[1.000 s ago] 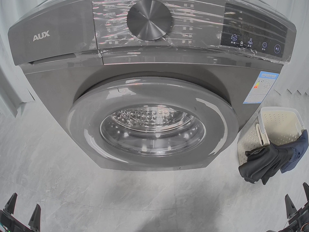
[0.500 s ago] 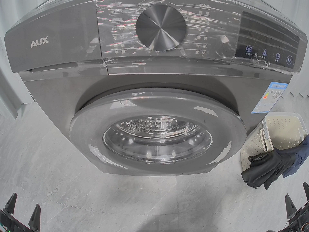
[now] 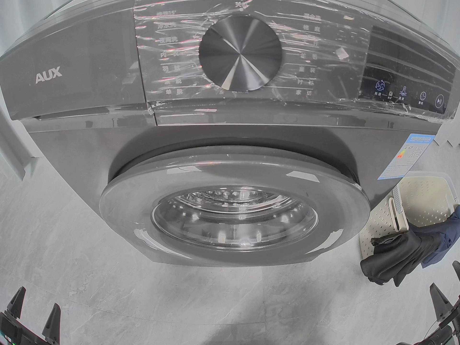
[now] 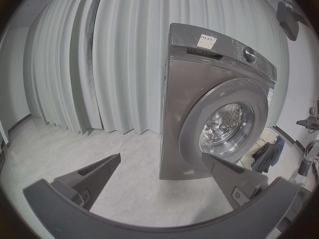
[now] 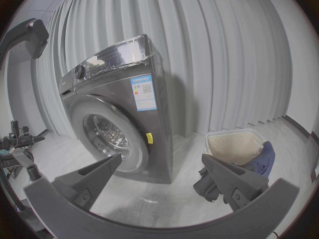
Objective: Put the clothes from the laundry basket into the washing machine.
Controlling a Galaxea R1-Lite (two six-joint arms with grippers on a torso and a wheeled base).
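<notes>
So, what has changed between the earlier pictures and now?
The head view has moved closer to the grey front-loading washing machine; the open right gripper shifted slightly rightward. Nothing was grasped. The door stays shut, dark clothes still drape the cream laundry basket, the left gripper stays open.

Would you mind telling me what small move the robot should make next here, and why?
Probably lower the right hand toward the dark clothes to grasp them. The door looks shut, so nothing can go in yet. Both hands are open and empty, and the clothes hang over the rim of the laundry basket beside the machine, nearer the right hand.
</notes>
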